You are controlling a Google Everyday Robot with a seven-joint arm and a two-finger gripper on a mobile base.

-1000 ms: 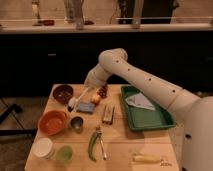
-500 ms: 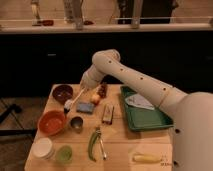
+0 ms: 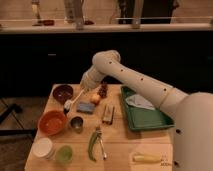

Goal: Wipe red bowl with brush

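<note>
Camera view: the gripper (image 3: 84,93) near the counter's back-left edge grips the brush (image 3: 73,103), carried toward the red bowl (image 3: 52,122) at the left edge; next, lower the bristles into it

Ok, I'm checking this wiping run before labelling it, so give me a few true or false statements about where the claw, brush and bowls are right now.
1. The brush has its bristle head inside the red bowl. False: the head hangs above the table, between the maroon bowl and the red bowl.
2. The claw is near the back left of the table, beside the maroon bowl. True.
3. The small metal cup stands to the right of the red bowl. True.
4. The green tray lies at the left edge of the table. False: it lies on the right side.
5. The green-handled utensil is in the claw. False: it lies on the table near the front.
</note>
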